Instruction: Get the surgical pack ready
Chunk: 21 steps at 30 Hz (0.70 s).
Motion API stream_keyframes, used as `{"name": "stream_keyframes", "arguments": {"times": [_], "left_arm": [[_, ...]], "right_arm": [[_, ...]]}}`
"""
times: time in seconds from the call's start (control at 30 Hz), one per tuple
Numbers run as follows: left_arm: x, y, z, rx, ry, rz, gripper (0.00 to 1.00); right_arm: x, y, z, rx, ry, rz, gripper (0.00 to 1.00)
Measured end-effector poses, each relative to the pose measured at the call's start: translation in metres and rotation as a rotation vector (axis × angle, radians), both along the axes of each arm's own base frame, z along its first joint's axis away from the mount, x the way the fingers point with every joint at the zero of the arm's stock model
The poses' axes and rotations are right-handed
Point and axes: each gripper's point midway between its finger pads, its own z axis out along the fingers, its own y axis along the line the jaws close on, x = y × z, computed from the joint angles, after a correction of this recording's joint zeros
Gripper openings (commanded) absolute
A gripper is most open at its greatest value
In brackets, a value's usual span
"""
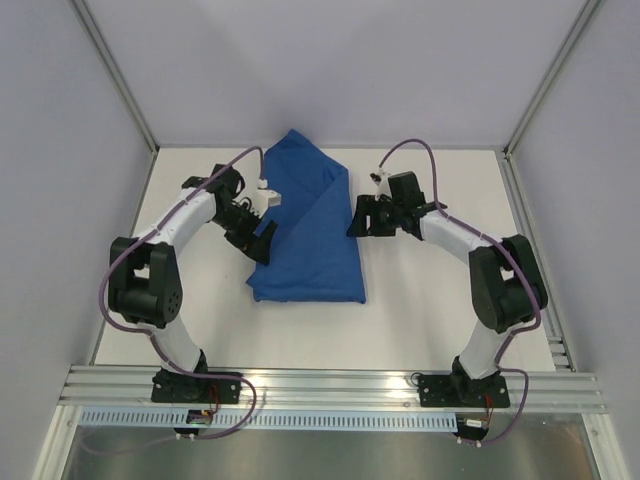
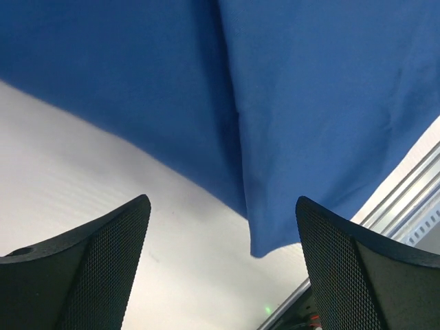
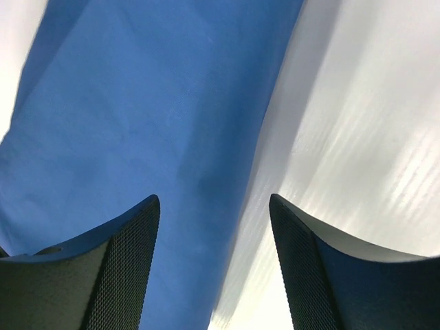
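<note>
Framing: white table point(image 1: 420, 320), pale walls point(image 1: 60, 120).
Surgical pack point(image 1: 310, 240): blue folded bundle, creased, table centre.
Left gripper point(image 1: 262, 240): pack's 9 o'clock, fingers spread, empty.
Right gripper point(image 1: 358, 218): pack's 3 o'clock, fingers spread, empty.

White-sleeved black arms point(image 1: 190, 212), purple cables point(image 1: 410, 142) (looped), mesh-textured fingers point(image 2: 89, 275)
</note>
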Motion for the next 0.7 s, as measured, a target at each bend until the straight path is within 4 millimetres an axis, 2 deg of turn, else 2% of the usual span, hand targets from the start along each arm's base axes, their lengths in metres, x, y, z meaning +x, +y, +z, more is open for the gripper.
{"name": "stream_keyframes", "arguments": {"times": [0.1,0.2,0.23,0.33,0.37,0.43,0.47,0.53,0.57,0.6,0.63,0.7], "left_arm": [[-0.001,-0.007,-0.017,0.017,0.043,-0.020,0.91],[0.003,-0.003,-0.033,0.041,0.072,-0.004,0.83],[0.004,-0.003,-0.036,0.041,0.080,0.003,0.81],[0.002,-0.004,-0.040,0.029,0.095,0.010,0.68],[0.000,-0.005,-0.041,0.023,0.099,0.011,0.60],[-0.004,-0.008,-0.045,0.004,0.113,0.012,0.51],[-0.005,-0.009,-0.047,-0.004,0.116,0.011,0.41],[-0.007,-0.011,-0.049,-0.021,0.125,0.023,0.32],[-0.008,-0.011,-0.047,-0.036,0.129,0.034,0.21],[-0.008,-0.010,-0.046,-0.044,0.130,0.043,0.16],[-0.009,-0.010,-0.045,-0.054,0.131,0.053,0.07],[-0.009,-0.010,-0.040,-0.073,0.105,0.055,0.02]], "right_arm": [[-0.004,0.005,-0.019,0.016,0.060,0.016,0.66],[-0.007,0.011,-0.032,0.044,0.104,0.030,0.61],[-0.008,0.014,-0.034,0.058,0.115,0.034,0.56],[-0.011,0.019,-0.037,0.094,0.130,0.045,0.44],[-0.012,0.020,-0.037,0.101,0.132,0.044,0.42],[-0.013,0.021,-0.038,0.113,0.131,0.046,0.35],[-0.013,0.021,-0.038,0.121,0.132,0.044,0.32],[-0.013,0.021,-0.038,0.129,0.136,0.042,0.25],[-0.014,0.021,-0.039,0.131,0.141,0.039,0.23],[-0.015,0.021,-0.040,0.135,0.144,0.037,0.19],[-0.015,0.021,-0.040,0.139,0.146,0.035,0.17],[-0.016,0.020,-0.041,0.149,0.148,0.029,0.13]]}}
